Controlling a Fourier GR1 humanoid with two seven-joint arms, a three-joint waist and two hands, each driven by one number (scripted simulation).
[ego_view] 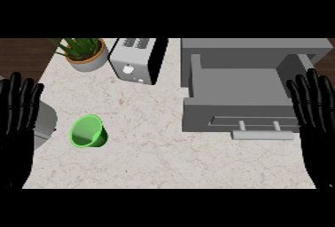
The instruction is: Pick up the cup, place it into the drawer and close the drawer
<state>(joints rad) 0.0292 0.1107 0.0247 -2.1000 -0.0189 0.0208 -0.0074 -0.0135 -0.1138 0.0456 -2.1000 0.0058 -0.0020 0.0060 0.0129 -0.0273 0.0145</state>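
1. The left robot hand [18, 111] shows at the left edge of the head view, fingers straight and pointing up toward the far side of the surface [163, 150]. It is spread open and holds nothing — a resting pose near the edge.
2. The right robot hand [314, 111] stands in much the same way at the right edge: fingers straight, pointing away from the robot, nothing in its grasp. It overlaps the right end of the drawer as seen from above; whether it touches the drawer cannot be told.
3. The green cup [88, 131] lies on the pale marbled surface in the left half of the view, tipped so that its open mouth faces up and toward the left. It is near the left robot hand but apart from it, and well apart from the drawer.
4. The grey drawer [239, 95] is pulled open at the right, its hollow showing grey inside. Its front panel carries a pale bar handle [262, 133] that juts toward the robot.
5. At the far side of the surface stands a silver toaster [137, 60] with two slots on top and a round knob on its front.
6. Left of the toaster sits a potted plant [85, 53] — green leaves in a round pale grey pot with an orange rim — close to the surface's far left corner.
7. A grey rounded shape [46, 122] shows just beside the left robot hand; what it is cannot be told.
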